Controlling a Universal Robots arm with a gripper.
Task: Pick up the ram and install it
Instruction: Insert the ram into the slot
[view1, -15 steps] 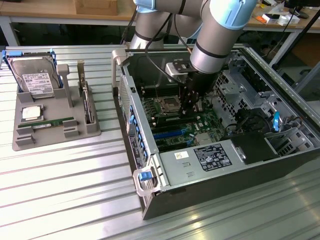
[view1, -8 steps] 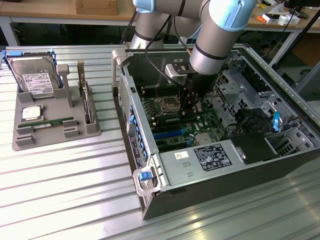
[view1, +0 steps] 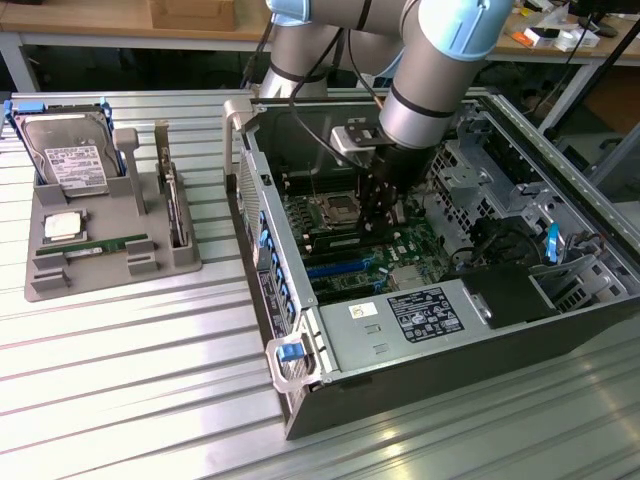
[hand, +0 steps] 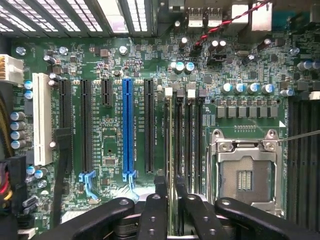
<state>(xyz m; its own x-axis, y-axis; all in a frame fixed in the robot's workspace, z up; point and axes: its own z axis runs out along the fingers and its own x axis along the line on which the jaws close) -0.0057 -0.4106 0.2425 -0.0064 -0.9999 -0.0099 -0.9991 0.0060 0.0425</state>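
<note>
The install step is in hand: the long, thin green circuit-board ram stands edge-on in a black memory slot of the green motherboard, beside the silver CPU socket. The black gripper straddles its top edge, though I cannot tell whether it clamps the stick or sits loosely around it. Seating probably calls for straight, even downward pressure until the slot's white end latch closes.

Ribbed metal table shiny; gray plastic tray matt; motherboard glossy green; CPU socket bare metal.
</note>
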